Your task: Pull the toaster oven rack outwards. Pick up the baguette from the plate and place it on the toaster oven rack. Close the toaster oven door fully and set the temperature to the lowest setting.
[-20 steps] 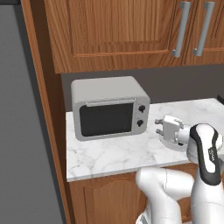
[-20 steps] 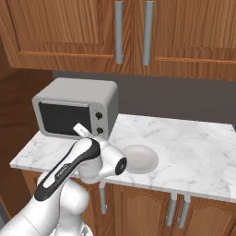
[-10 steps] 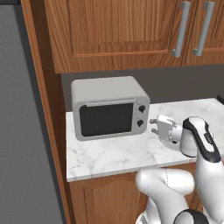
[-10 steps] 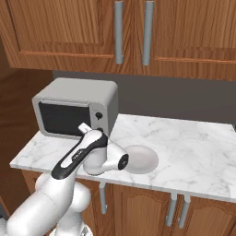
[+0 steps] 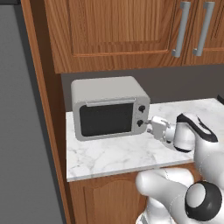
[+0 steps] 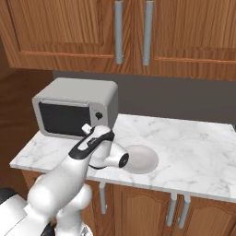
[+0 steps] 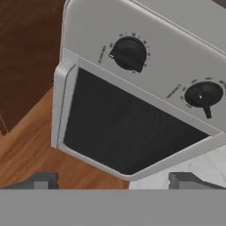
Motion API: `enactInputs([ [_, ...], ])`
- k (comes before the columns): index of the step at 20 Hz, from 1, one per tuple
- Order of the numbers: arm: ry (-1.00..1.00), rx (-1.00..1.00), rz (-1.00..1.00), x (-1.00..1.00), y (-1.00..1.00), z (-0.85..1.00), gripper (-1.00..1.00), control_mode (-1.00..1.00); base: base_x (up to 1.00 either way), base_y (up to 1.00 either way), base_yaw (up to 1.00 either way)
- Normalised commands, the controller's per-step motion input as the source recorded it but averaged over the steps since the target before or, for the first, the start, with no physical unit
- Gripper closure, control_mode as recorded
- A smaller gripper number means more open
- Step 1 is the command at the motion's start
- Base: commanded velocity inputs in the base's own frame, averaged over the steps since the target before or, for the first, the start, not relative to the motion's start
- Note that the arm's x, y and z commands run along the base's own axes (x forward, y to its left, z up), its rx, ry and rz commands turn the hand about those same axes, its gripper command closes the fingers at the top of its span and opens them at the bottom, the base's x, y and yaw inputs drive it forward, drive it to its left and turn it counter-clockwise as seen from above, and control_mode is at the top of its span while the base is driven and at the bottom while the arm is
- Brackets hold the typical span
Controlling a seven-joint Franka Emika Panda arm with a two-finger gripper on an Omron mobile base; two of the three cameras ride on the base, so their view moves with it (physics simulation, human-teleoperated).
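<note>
We see the boxy light-grey toaster oven in the centre-left of the left base view, standing on the white marble counter under the brown wooden wall cabinets. Its grey-framed door with the dark glass pane sits flush against the oven front, with the thin silver bar handle running along its top edge. Two small black knobs sit one above the other on the panel to the right of the glass; in the hand view they fill the upper right of the frame, tilted with the camera.

Our two-finger gripper sits at centre right of the left base view, just beside the lower knob; whether it touches we cannot tell. In the hand view its dark finger tips stand far apart at the bottom corners, spread wide with nothing between them.

In the right base view the round off-white plate lies on the counter at frame centre, right of the oven and partly behind our white arm. It looks bare.
</note>
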Motion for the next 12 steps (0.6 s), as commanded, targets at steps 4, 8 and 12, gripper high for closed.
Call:
enactInputs([
  [4, 0.0, 0.0, 0.0, 0.27, 0.0, -0.1, -1.0, -1.0, 0.0, 0.0, 0.0],
  [8, 0.0, 0.0, 0.0, 0.29, 0.0, -0.04, -1.0, -1.0, 0.0, 0.0, 0.0],
  [12, 0.0, 0.0, -0.01, 0.28, 0.0, -0.06, -1.0, -1.0, 0.0, 0.0, 0.0],
])
